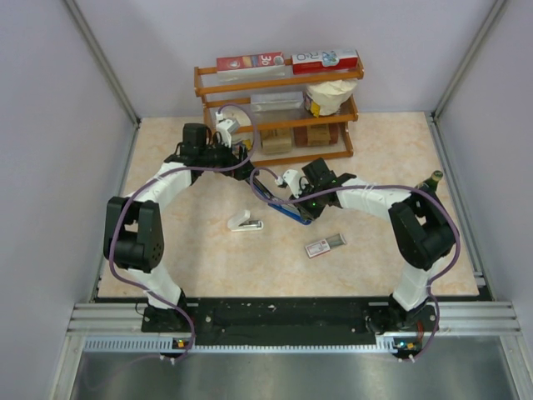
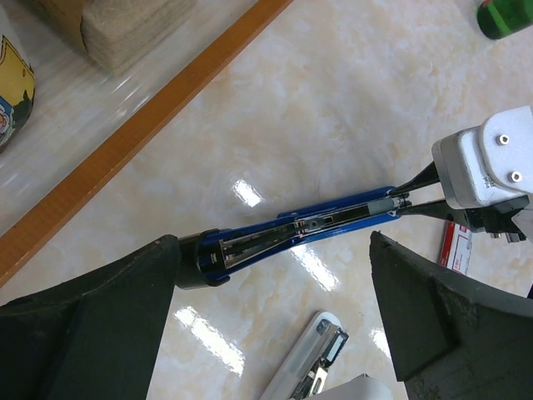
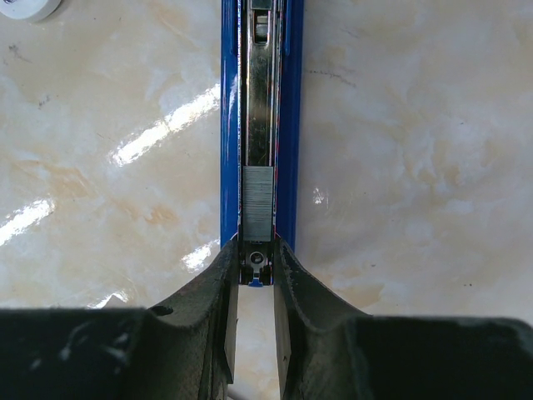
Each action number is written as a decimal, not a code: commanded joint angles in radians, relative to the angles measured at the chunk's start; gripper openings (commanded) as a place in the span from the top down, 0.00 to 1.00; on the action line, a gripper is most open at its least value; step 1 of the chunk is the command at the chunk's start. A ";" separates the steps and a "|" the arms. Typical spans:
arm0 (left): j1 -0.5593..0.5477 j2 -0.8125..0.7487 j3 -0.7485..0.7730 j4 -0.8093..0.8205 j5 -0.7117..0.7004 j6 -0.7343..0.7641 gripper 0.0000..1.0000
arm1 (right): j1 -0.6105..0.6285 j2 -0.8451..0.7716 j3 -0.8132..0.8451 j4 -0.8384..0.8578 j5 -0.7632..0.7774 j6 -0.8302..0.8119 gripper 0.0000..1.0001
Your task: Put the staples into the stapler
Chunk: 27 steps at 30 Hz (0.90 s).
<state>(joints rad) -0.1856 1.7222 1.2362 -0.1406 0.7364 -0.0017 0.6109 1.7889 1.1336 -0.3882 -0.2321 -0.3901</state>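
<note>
We've got a beige marbled bench [image 1: 375, 158] inside grey walls, with a wooden shelf [image 1: 279, 79] at the back holding boxes and bags.

Both arms reach to mid-bench and meet over the blue stapler [image 2: 325, 221]. It's swung open, with the metal channel facing up.

Left fingers [image 2: 100, 317]: spread wide, released, holding nothing. The stapler's black end sits right at one fingertip, and we can't tell if it touches.

Right fingers [image 3: 208, 300]: clenched on the opposite end of the blue stapler, one each side of the channel.

A white stapler [image 1: 246, 223] lies on the bench just nearer the arm bases than the blue one, clear of both arms. A green bottle [image 1: 433, 178] stands at the right edge of the bench, well apart from the rest.

Staples are in two places:
- The red-and-white staple box [image 1: 325, 245] lies flat on the bench near the right fingers, untouched.
- A grey staple strip [image 3: 258, 200] sits inside the blue stapler's channel, just ahead of the right fingertips, in line with the rails. The channel beyond it shows bare metal.
</note>
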 commanded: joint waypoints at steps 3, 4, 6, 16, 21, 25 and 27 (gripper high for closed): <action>-0.005 -0.012 0.019 0.024 -0.011 -0.006 0.01 | 0.001 0.033 0.018 0.008 0.007 0.003 1.00; -0.005 -0.019 0.014 0.033 -0.017 -0.006 0.01 | 0.001 0.033 0.018 0.005 0.007 0.002 1.00; -0.003 -0.033 0.005 0.050 -0.037 -0.006 0.01 | 0.001 0.035 0.018 0.005 0.007 0.002 1.00; 0.006 -0.032 -0.001 0.056 -0.167 -0.006 0.01 | 0.001 0.032 0.017 0.005 0.005 0.002 1.00; 0.005 0.014 0.009 0.041 -0.143 -0.006 0.01 | 0.001 0.032 0.017 0.005 0.004 0.002 1.00; 0.005 0.054 0.034 0.012 -0.088 -0.006 0.01 | 0.001 0.032 0.017 0.005 0.005 0.002 1.00; 0.003 0.071 0.055 -0.017 -0.074 -0.006 0.01 | 0.003 0.032 0.017 0.006 0.005 0.002 1.00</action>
<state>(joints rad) -0.1844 1.7584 1.2407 -0.1326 0.6117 -0.0021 0.6109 1.7897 1.1336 -0.3878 -0.2321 -0.3901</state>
